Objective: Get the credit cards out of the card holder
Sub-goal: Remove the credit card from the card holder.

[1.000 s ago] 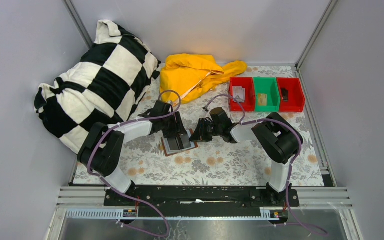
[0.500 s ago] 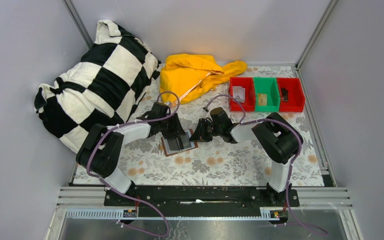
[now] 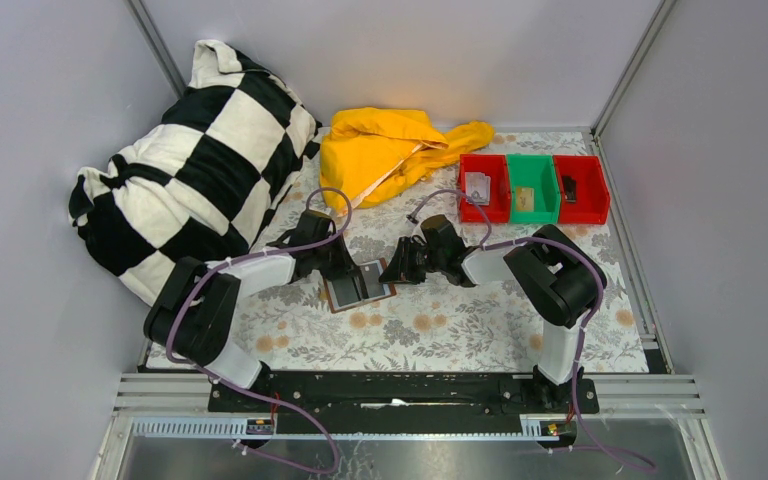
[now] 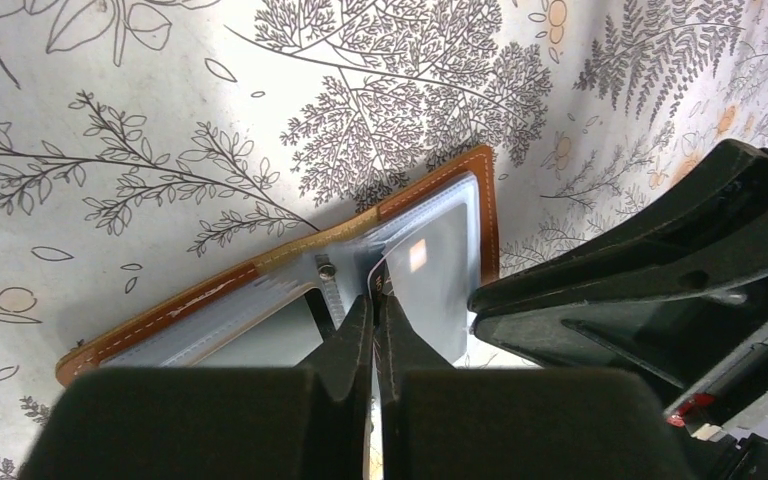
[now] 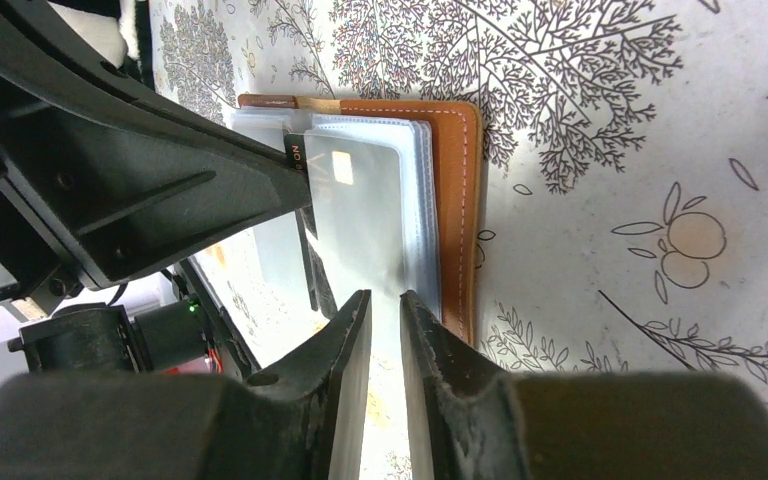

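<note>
**Left gripper (image 4: 375, 290) clamps shut over open card holder (image 4: 260, 272)**

Jaws pressed tight together, the left arm's pincer sets its tips at the middle of the brown card holder, right against the edge of a clear plastic sleeve (image 4: 445, 270). Whether that thin sleeve is caught between the tips cannot be told.

The holder lies open and flat on the floral tablecloth (image 4: 160, 100) between the two arms, its long axis running from one arm to the other. A grey credit card (image 5: 360, 200) with a small chip sits in the top sleeve of the half nearer the right arm. It lies just past the left tips, its long side facing the right gripper (image 5: 378, 305).

That gripper waits at the holder's edge with only a narrow slot between its jaws. The sleeve edge runs toward the slot, but a grip cannot be confirmed.

The right arm looks nearer the card's outer side, so the draw likely goes that way.

Farther back stand two red bins (image 3: 485, 187) with a green bin (image 3: 531, 190) between them. A yellow garment (image 3: 390, 145) and a chequered pillow (image 3: 190, 160) lie farther still.
</note>
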